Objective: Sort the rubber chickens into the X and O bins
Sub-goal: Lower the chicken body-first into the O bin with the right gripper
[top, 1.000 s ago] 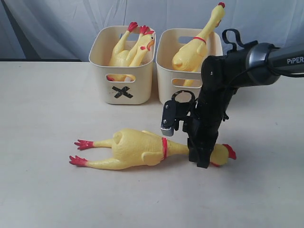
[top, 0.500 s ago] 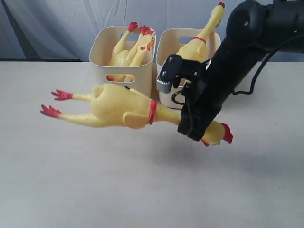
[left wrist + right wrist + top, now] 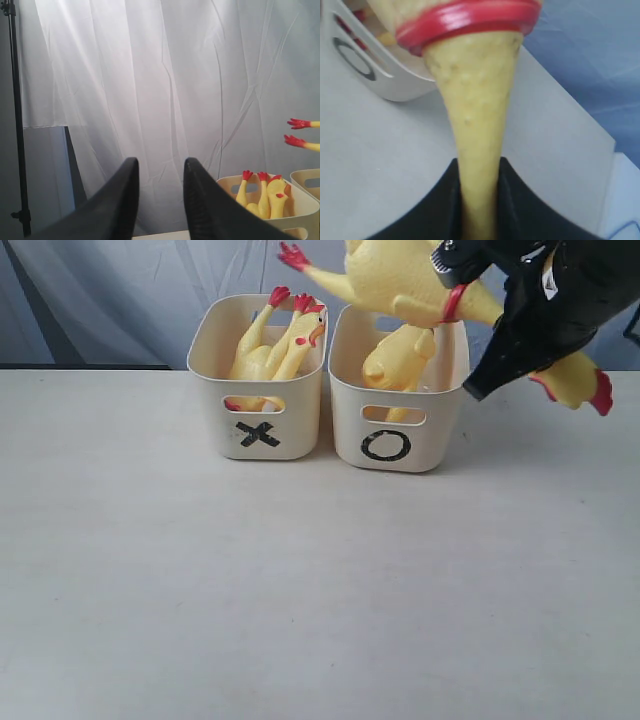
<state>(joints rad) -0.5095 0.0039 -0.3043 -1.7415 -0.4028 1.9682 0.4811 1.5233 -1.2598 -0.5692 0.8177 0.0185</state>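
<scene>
Jaws of the right gripper (image 3: 479,167) pinch a plump yellow chicken (image 3: 400,280), red-banded, by the neck above the O bin (image 3: 345,425) at the counter's (image 3: 300,590) far edge — left gripper's (image 3: 159,165) jaws spread. Four chickens — two thin ones (image 3: 268,352) in the X bin (image 3: 300,425), one fat one (image 3: 395,360) in O; two bins.

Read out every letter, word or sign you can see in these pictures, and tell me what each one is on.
"X": black mark on the front of the left cream plastic tub with slot handles.
"O": black ring on the front of the matching right cream plastic tub.
Small white patch on the black robot arm: too small to read.
No other text shows.
</scene>
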